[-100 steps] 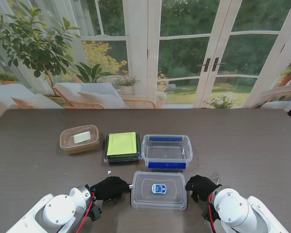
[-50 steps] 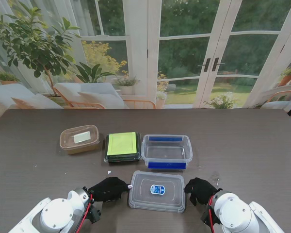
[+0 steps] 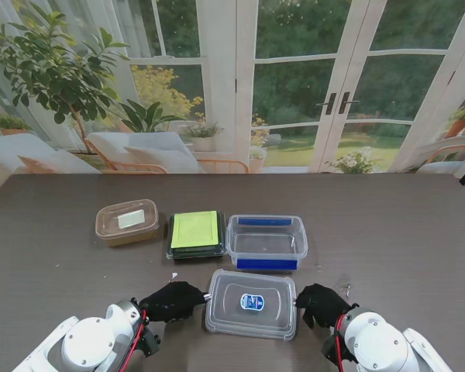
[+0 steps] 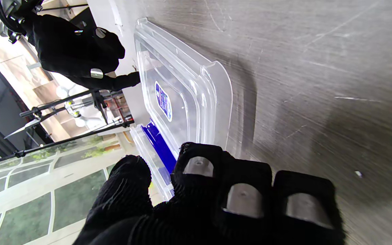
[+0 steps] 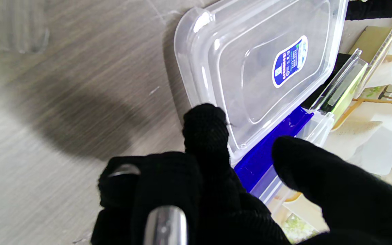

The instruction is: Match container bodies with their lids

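Nearest to me, the left hand (image 3: 173, 301) and right hand (image 3: 320, 303) flank the clear lid (image 3: 252, 304), one at each short end. The lid's long axis runs left to right, so it spans the gap between the two hands and both are equally near it. In the left wrist view, the left hand's fingertips (image 4: 196, 165) sit at the lid's (image 4: 182, 98) short edge, thumb apart from the curled fingers; the lid appears raised off the table (image 4: 318, 68) at that end, judging by the shadow under it. In the right wrist view, a fingertip (image 5: 205, 126) of the right hand presses the rim of the lid (image 5: 260, 68) while the thumb stands clear. Each hand bears on an end of the lid, pinching it between them rather than wrapping it; whether either hand closes fully on the rim cannot be told.

The lid carries a blue oval label (image 3: 253, 301) at its centre; its print is too small to read.

Just beyond the lid stands the open clear box (image 3: 266, 241) with blue latches, long axis parallel to the lid. The coming move, as a judgement, is a short carry away from me onto this box.

Farther left lie a green-lidded container (image 3: 194, 233) and a brown, already lidded container (image 3: 127, 222).
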Controlling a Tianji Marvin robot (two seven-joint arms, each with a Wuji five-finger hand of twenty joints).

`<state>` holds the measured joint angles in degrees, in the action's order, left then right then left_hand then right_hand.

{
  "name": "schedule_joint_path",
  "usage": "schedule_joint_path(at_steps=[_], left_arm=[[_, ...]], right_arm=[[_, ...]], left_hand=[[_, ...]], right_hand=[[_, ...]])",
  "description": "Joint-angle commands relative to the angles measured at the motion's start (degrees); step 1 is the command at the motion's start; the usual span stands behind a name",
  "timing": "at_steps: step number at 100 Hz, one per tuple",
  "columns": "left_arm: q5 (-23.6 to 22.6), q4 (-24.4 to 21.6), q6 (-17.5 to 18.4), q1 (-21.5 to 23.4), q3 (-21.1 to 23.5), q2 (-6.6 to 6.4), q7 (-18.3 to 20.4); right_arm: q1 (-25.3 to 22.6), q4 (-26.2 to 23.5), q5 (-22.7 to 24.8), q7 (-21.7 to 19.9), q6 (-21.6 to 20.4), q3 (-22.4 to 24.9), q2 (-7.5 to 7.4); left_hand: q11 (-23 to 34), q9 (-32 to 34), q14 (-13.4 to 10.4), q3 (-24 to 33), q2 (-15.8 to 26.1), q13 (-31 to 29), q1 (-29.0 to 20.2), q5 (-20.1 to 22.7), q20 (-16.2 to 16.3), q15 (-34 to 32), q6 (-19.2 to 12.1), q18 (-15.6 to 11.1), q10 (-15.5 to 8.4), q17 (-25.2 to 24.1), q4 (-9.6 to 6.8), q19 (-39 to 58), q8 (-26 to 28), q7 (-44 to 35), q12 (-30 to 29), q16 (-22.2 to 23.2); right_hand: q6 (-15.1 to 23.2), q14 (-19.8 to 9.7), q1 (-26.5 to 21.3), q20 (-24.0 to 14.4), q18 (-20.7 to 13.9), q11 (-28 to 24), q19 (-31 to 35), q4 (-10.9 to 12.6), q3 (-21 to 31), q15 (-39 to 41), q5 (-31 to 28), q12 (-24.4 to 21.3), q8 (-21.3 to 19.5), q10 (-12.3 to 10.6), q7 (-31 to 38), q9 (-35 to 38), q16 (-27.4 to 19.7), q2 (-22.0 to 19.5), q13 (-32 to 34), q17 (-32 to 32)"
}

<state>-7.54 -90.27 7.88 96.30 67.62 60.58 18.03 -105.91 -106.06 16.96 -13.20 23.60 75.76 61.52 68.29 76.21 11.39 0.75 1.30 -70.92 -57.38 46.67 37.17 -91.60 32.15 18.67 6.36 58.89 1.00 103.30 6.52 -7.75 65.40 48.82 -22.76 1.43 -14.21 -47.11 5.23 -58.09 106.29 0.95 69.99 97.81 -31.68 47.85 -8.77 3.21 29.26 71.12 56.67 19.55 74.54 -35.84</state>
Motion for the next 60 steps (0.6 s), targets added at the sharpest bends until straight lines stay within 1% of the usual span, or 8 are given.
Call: schedule_joint_path(at_steps=[1, 43, 60], left_arm=[[0.3, -1.0, 0.2, 0.4, -0.1, 0.48, 1.3], [0.7, -0.8, 1.9, 0.4, 0.1, 0.75, 0.0], [1.0, -0.6, 2.5, 0.0, 0.0, 0.90, -0.4]], right_arm=[[-0.8, -1.6, -0.2, -0.7, -0.8, -0.3, 0.60], [-2.2, -4.2, -0.3, 1.0, -1.4, 1.0, 1.02], [-2.4, -4.7, -0.3, 1.5, -1.2, 1.3, 1.15]], left_hand=[[1.8, 1.4, -1.8, -1.1, 2.4, -1.8, -0.3, 1.3, -0.7, -3.8, -4.2, -1.9, -0.5, 3.0, -0.35, 16.1, -0.7, 2.2, -0.6, -0.4], [1.9, 1.4, -1.6, -1.1, 2.3, -1.8, -0.3, 1.4, -0.7, -3.7, -4.3, -1.6, -0.4, 3.0, -0.33, 15.9, -0.7, 2.2, -0.7, -0.4], [1.8, 1.4, -1.1, -1.1, 2.3, -1.8, -0.3, 1.5, -0.8, -3.5, -4.3, -1.1, 0.0, 2.9, -0.35, 15.7, -0.7, 2.2, -0.7, -0.4]], right_hand=[[11.1, -4.3, 1.3, 0.7, -2.5, -1.3, 13.7, 0.3, -0.2, 3.4, -1.6, 0.7, -0.7, 4.7, 1.3, 4.9, -0.2, -1.0, 0.8, -33.8], [10.9, -4.1, 1.2, 0.7, -2.4, -1.2, 13.7, 0.1, 0.0, 3.3, -2.0, 0.7, -0.6, 4.6, 1.2, 4.9, -0.3, -0.9, 0.8, -33.8], [10.9, -3.9, 1.2, 0.8, -2.3, -1.2, 13.7, 0.0, 0.0, 3.3, -2.2, 0.7, -0.6, 4.7, 1.1, 4.9, -0.3, -0.8, 0.8, -33.8]])
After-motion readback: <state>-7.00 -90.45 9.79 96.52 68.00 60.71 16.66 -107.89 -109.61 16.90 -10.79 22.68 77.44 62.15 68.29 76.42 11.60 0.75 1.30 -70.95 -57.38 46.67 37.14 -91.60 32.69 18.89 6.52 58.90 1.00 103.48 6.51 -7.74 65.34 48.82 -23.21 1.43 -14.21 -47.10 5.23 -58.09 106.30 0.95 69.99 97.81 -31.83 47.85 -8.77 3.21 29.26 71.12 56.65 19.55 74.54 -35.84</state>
